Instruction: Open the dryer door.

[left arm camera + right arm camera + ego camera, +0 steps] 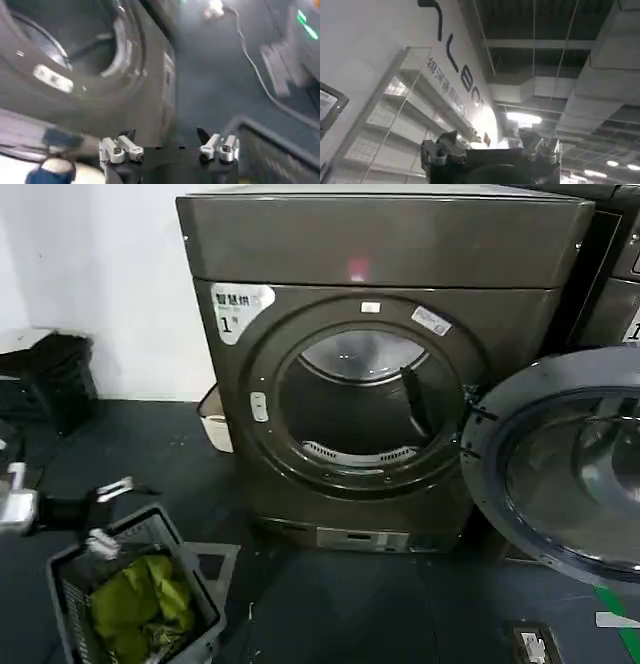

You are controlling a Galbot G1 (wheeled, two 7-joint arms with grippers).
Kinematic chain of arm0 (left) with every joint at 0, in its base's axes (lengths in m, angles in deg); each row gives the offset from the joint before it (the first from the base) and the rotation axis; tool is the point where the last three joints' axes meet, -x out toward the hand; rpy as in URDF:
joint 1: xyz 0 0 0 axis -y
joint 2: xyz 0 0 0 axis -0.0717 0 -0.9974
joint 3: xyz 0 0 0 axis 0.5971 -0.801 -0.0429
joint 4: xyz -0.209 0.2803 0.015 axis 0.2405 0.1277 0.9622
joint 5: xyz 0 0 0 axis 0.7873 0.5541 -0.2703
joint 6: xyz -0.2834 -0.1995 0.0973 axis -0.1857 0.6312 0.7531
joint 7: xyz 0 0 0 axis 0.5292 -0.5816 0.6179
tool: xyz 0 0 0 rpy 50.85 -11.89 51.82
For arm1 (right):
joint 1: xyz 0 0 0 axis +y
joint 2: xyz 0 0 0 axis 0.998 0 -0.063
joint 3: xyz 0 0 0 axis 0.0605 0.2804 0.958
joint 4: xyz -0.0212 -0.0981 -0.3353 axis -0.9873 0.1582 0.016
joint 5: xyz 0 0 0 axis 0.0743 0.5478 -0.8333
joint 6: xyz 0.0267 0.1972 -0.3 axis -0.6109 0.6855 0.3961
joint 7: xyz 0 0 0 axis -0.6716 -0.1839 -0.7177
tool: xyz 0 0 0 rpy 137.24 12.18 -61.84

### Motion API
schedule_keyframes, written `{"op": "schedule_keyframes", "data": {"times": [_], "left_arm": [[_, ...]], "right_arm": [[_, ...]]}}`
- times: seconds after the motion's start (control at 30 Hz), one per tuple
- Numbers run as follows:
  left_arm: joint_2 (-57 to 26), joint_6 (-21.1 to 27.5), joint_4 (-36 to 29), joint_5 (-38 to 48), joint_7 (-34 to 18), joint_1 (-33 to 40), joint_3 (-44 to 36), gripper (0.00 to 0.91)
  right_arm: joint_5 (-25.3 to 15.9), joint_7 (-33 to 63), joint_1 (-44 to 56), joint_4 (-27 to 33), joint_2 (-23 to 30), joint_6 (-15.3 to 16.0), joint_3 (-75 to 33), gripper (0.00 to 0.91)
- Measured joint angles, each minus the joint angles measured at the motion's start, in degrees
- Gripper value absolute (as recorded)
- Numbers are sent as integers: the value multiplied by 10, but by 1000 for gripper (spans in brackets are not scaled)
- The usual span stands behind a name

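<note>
On the right, round chrome-ringed dryer door (560, 474) swung open, bronze-grey metal dryer (380, 364).

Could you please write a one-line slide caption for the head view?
The dryer with the dryer door swung open rightward, beside a laundry basket.

Dim head view, glare on dryer door (560, 474) glass, blurred left wrist view, bright ceiling lights (522, 118)
</note>
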Motion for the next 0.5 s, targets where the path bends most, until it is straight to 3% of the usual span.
{"op": "schedule_keyframes", "data": {"times": [0.23,0.5], "left_arm": [[-3,-45,53,-48,53,-1,7,907],[0,-65,70,-64,70,-1,7,907]], "right_arm": [[0,0,2,0,-3,5,2,907],[0,-2,6,1,4,7,5,907]]}}
